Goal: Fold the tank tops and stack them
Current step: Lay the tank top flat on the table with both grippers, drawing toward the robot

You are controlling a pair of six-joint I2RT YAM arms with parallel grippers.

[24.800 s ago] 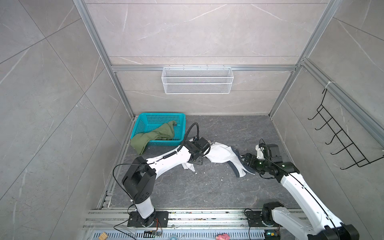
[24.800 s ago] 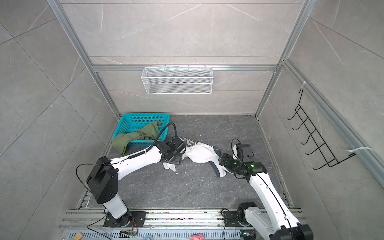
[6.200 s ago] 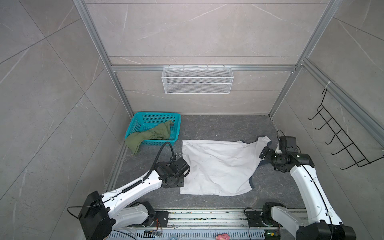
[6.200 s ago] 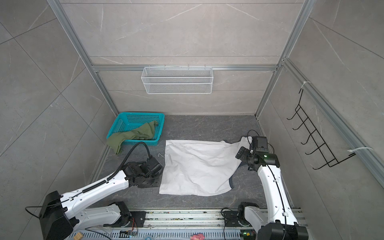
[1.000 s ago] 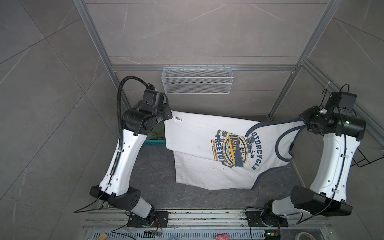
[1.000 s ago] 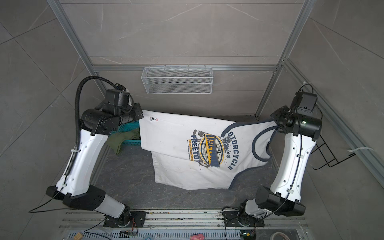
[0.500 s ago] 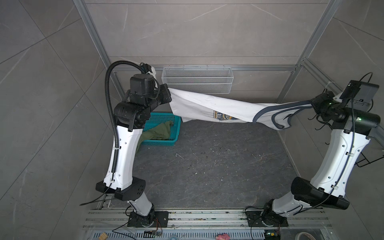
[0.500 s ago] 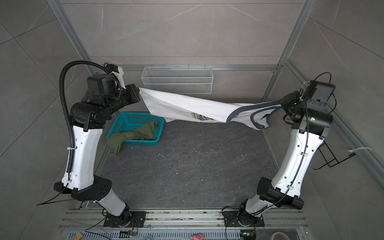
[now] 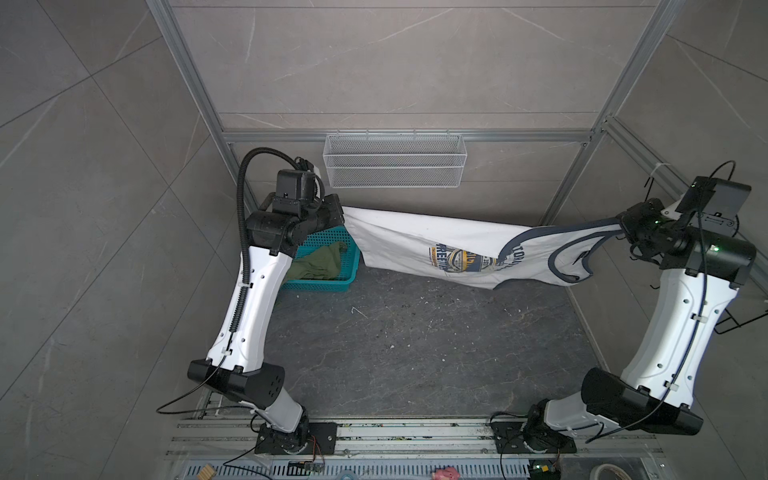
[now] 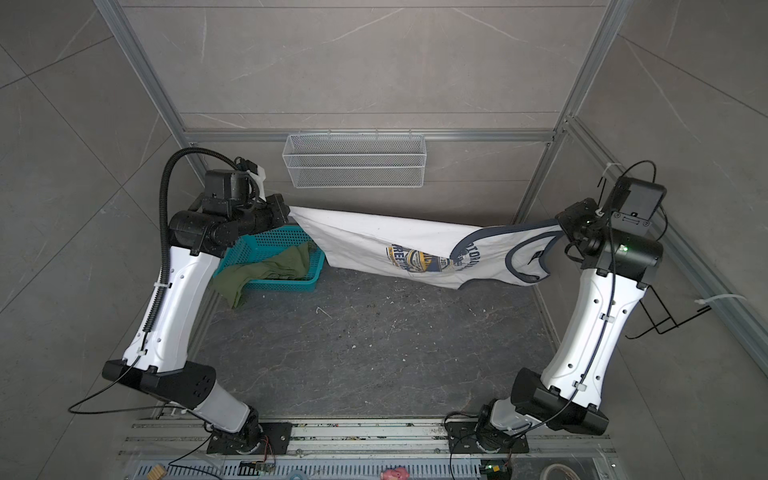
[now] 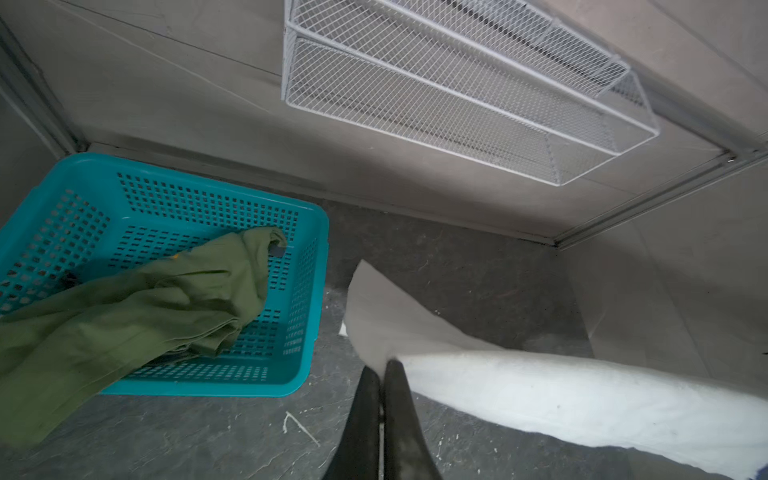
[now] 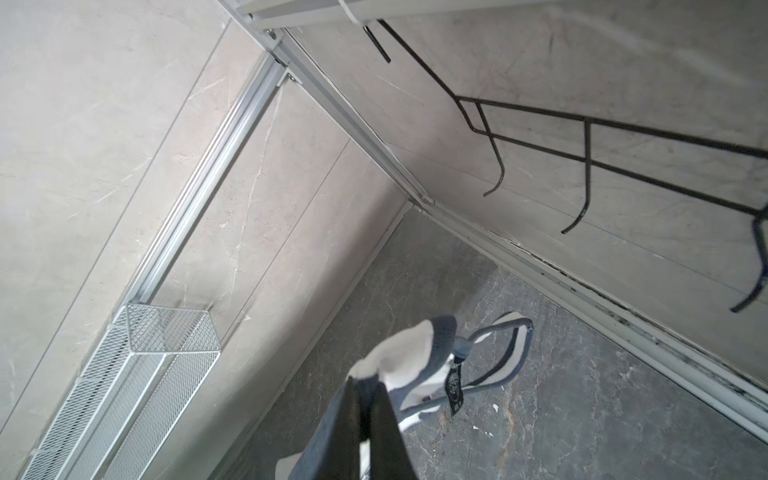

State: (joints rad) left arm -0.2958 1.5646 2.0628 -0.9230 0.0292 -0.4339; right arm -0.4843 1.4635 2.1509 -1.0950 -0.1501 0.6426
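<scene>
My left gripper point(image 11: 381, 365) has its 2 fingers pressed together on a corner of the white tank top point(image 9: 415, 243), and the cloth is pinched right at the fingertips. My right gripper point(image 12: 365, 381) also has its 2 fingers pressed together, and they pinch the navy trim of the same top, close to a shoulder strap. In both top views the white tank top hangs in the air between my 2 grippers. It is stretched from the left fingers to the right fingers and sags a little in the middle, above the dark table point(image 9: 415, 357). Its blue-and-yellow print is near the middle and is partly hidden by a fold.

The olive tank top point(image 11: 124, 307) lies crumpled in the teal basket point(image 11: 320, 249), below my left fingers, and a part of it hangs over the basket rim. A white wire shelf point(image 10: 353, 166) is on the wall beyond my left fingers. A black hook rack point(image 12: 587, 160) is on the wall near my right fingers.
</scene>
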